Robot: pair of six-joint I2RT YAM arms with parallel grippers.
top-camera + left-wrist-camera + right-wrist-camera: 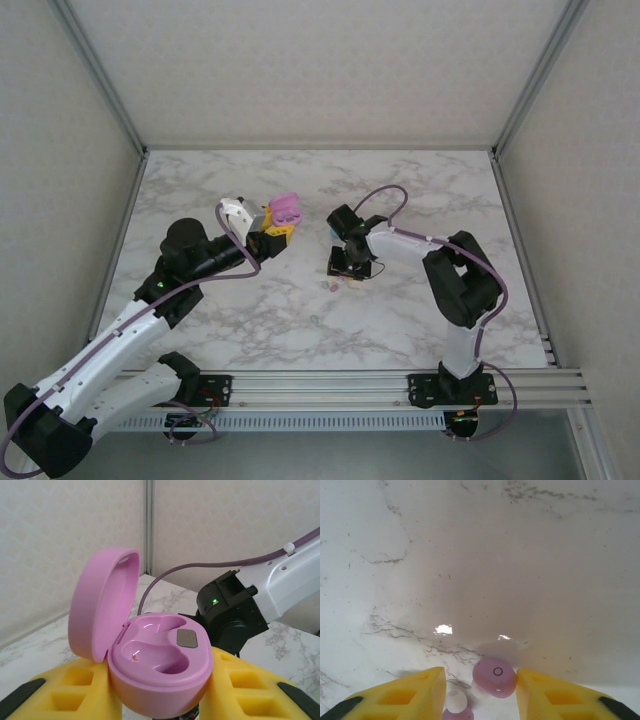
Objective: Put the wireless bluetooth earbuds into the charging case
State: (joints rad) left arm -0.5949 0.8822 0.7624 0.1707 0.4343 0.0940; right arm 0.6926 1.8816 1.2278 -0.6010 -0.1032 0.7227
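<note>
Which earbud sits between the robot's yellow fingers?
Find the marble table, then the right end effector pointing down at it. Between its yellow fingers lies the pink earbud, marked with a tiny ring; the bud beside it shows a whitish tip.

The charging case (160, 665) sat in the left gripper (277, 238), left of the right gripper (480, 692), which straddled one earbud (494, 676) on the table (420, 180), a second earbud (456, 704) just beside it.
</note>
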